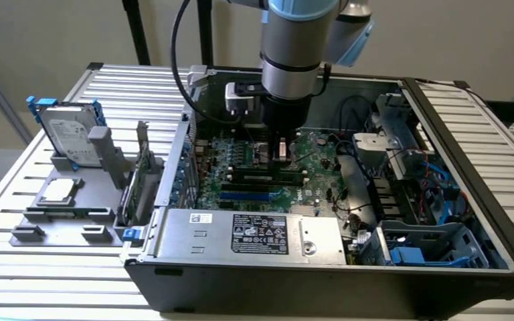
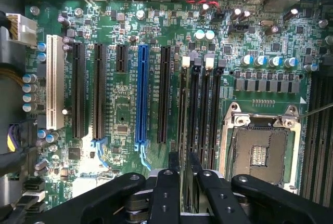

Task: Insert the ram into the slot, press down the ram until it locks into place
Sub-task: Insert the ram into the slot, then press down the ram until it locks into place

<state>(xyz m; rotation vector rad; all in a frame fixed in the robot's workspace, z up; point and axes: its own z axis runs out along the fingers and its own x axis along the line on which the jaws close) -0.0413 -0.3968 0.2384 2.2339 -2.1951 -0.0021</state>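
Note:
My gripper hangs low over the green motherboard, inside the open computer case. Its two black fingers stand close together on either side of the ram. The ram shows edge-on as a thin grey-green strip lying along the outermost of the parallel black slots, on the side towards the blue slot. Whether it is seated in the slot or just above it, I cannot tell. White and black end clips sit at the sockets' far ends. In the exterior view the gripper stands just behind the slots.
A metal CPU socket lies beside the sockets. A blue slot, black expansion slots and a white one lie on the other side. The power supply fills the case front. Cables crowd the exterior view's right. A hard drive stands on the grey fixture.

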